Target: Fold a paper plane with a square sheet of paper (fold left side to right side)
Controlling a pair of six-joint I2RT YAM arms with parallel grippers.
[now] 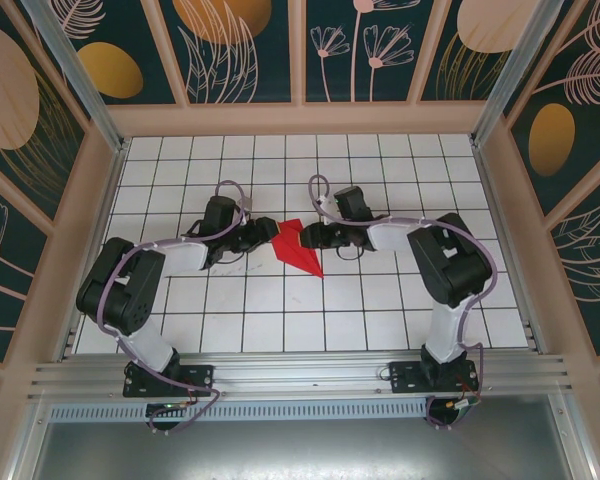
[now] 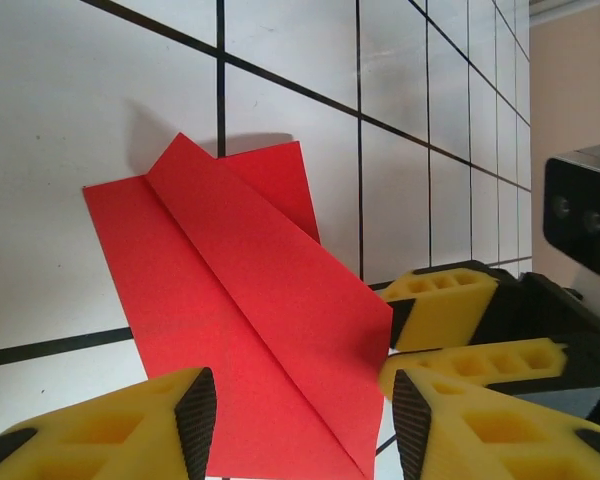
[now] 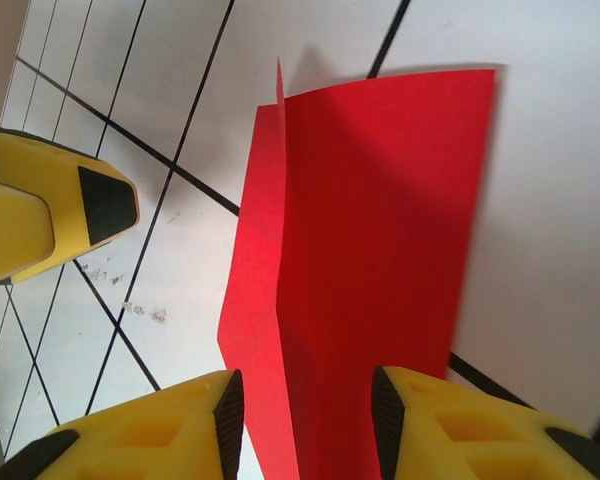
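The red sheet of paper [image 1: 298,247] lies mid-table, folded into a narrow pointed shape with its tip toward the near right. My left gripper [image 1: 265,236] sits at its left edge and my right gripper [image 1: 312,238] at its right edge, facing each other. In the left wrist view the paper [image 2: 250,300] shows a long diagonal crease. The left gripper [image 2: 302,425] is open above it, jaws well apart. The right wrist view shows the paper [image 3: 380,220] with one flap standing up; the right gripper [image 3: 308,420] is open over it.
The white gridded table [image 1: 280,320] is boxed in by beige frame walls [image 1: 95,230] on the left, back and right. An aluminium rail [image 1: 300,375] carrying both arm bases runs along the near edge. The right gripper's yellow fingers [image 2: 450,310] appear close by in the left wrist view.
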